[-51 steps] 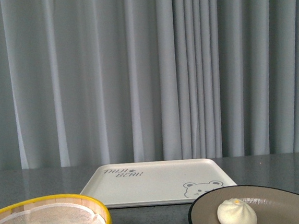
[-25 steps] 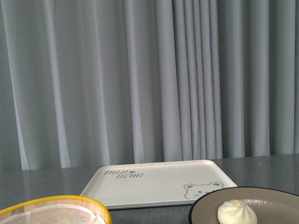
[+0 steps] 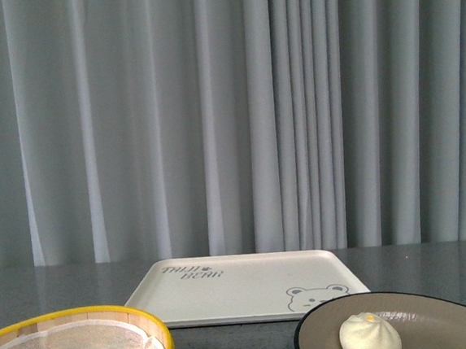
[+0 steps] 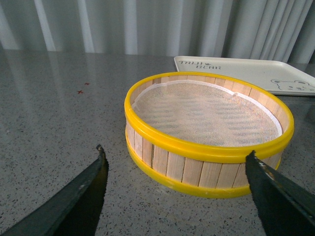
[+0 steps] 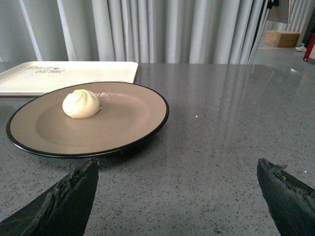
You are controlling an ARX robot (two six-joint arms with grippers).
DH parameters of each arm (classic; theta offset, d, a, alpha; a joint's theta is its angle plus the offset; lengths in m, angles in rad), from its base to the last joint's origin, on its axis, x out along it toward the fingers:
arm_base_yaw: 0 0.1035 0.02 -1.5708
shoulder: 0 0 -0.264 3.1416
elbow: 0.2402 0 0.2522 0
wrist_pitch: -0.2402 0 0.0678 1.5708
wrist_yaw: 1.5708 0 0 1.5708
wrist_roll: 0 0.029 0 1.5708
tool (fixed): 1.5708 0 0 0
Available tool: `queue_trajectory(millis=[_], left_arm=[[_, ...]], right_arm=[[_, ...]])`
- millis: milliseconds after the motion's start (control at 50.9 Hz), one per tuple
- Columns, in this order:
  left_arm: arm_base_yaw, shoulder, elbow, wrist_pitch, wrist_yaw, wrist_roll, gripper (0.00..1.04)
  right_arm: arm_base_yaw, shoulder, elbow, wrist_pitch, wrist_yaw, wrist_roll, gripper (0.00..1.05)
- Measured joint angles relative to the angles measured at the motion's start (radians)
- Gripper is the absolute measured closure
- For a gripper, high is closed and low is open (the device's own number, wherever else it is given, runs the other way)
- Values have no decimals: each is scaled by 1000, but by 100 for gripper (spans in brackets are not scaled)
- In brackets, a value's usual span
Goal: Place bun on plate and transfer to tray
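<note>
Bun (image 5: 81,103) rests on the plate (image 5: 123,123), off centre. The plate stands on the table (image 5: 221,123) just beside the tray (image 3: 243,284) and not on it. Left gripper (image 4: 175,151) is spread wide, empty, facing the steamer basket (image 4: 206,147). Right gripper (image 5: 177,161) is likewise spread, empty, facing the plate.

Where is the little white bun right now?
In the front view the bun sits low on the right, on the brown plate, just nearer the robot than the white tray.
</note>
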Motion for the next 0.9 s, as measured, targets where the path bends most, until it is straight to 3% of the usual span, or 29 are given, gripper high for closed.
queue_trajectory(millis=[79, 511, 589, 668, 805, 904], left_arm=[[0, 0, 0, 0, 0, 0, 5], [0, 0, 0, 0, 0, 0, 7], [0, 0, 0, 0, 0, 0, 7], [0, 0, 0, 0, 1, 0, 7], [0, 0, 0, 0, 0, 0, 7], [0, 0, 0, 0, 0, 0, 7]], right_arm=[[0, 0, 0, 0, 0, 0, 9], [0, 0, 0, 0, 0, 0, 9], [10, 58, 38, -82, 78, 85, 9], [-26, 206, 99, -83, 56, 119, 9], [-237, 494, 283, -22, -221, -154, 9], [-305, 597, 416, -232, -340, -487, 9]])
